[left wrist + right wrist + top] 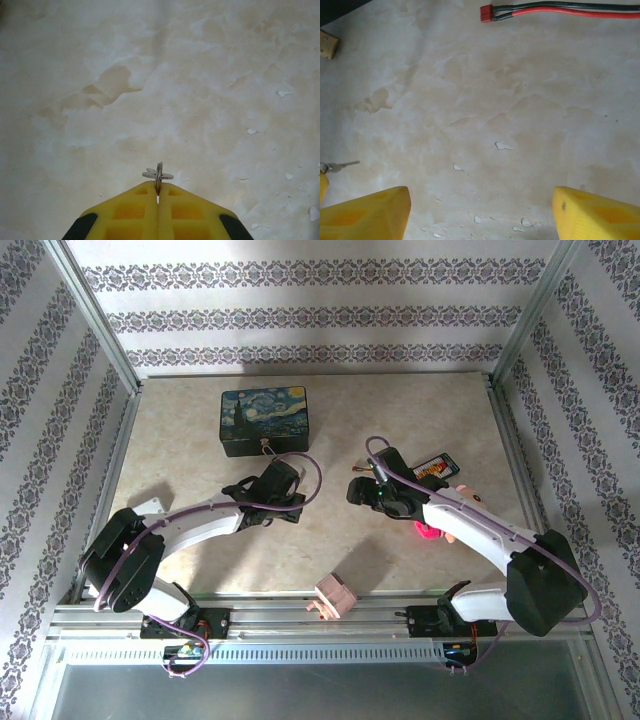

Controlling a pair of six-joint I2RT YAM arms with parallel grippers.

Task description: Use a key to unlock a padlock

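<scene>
Left arm point(200, 523): white, bent at the elbow; forearm reached forward and toward the centre.
Left gripper point(158, 190): pointed downward; yellow fingers point(130, 212) were pressed together, their tips pinching the key point(159, 176).
Right arm point(475, 525): white, bent at the elbow; forearm angled forward and to the left.
Right gripper point(481, 196): pointed downward; yellow fingers point(370, 215) stood spread wide apart.

Bright, even light from overhead; soft faint shadows on table point(180, 440). Wrist views washed pale; my yellow fingertips point(130, 212) soft, out of focus up close. Top view reasonably sharp
</scene>
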